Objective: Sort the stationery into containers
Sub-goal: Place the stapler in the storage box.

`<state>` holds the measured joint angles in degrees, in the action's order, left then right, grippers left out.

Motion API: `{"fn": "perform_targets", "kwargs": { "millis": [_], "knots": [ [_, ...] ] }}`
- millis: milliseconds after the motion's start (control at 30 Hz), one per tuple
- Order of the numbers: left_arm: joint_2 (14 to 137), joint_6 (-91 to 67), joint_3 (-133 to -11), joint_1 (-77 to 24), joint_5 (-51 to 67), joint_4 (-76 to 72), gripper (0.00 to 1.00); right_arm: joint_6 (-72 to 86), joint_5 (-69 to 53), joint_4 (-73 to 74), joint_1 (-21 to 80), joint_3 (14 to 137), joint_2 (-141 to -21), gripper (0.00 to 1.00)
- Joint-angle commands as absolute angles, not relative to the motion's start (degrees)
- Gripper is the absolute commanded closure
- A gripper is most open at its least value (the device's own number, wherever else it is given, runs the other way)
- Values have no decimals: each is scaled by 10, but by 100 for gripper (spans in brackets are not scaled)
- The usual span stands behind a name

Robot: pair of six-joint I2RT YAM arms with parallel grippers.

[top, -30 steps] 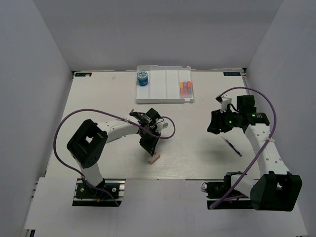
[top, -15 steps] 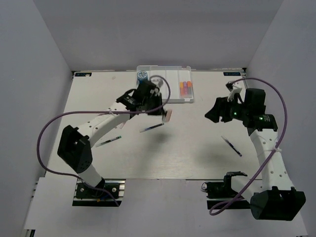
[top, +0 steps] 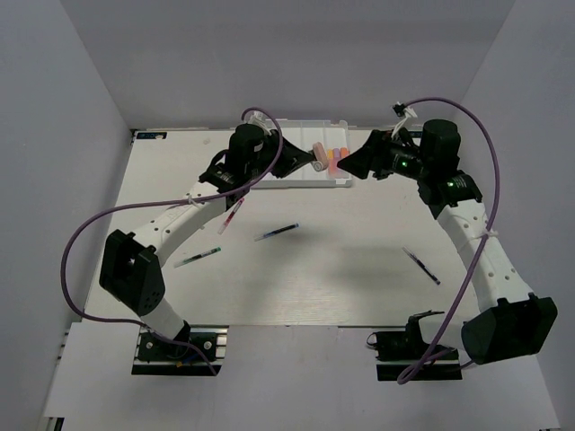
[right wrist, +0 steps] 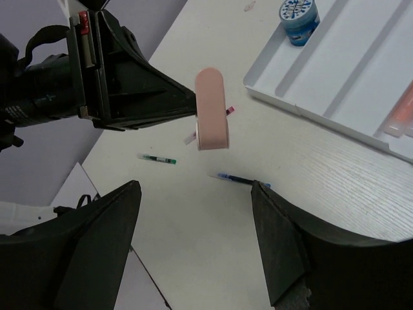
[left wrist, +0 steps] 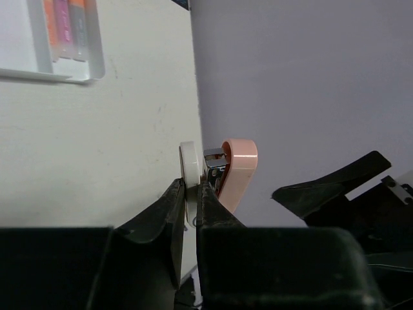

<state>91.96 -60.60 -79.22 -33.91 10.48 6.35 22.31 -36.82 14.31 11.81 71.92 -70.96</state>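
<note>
Left gripper (left wrist: 191,187) is clamped on the stapler (right wrist: 211,119), held aloft by the right end of the tray (top: 287,148) at the far edge. It is just beside the right gripper (top: 355,164), whose jaws are spread. Three pens (top: 277,233) lie toward the left edge — one more toward the right.

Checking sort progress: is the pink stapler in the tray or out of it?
Out. The left end effector grips the pink stapler in mid-air, apart from the white tray.

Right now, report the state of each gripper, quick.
Left gripper: shut on the pink stapler.
Right gripper: open, holding nothing.
</note>
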Motion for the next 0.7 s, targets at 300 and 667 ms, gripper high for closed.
{"fn": "perform_targets", "kwargs": {
  "millis": [300,667],
  "knots": [
    [897,-664,-757,-345,149,7,100,204,-264,104,201,781,-781,29],
    [882,-683,-737,-345,157,5,100,179,-237,105,225,780,-801,41]
  ]
}}
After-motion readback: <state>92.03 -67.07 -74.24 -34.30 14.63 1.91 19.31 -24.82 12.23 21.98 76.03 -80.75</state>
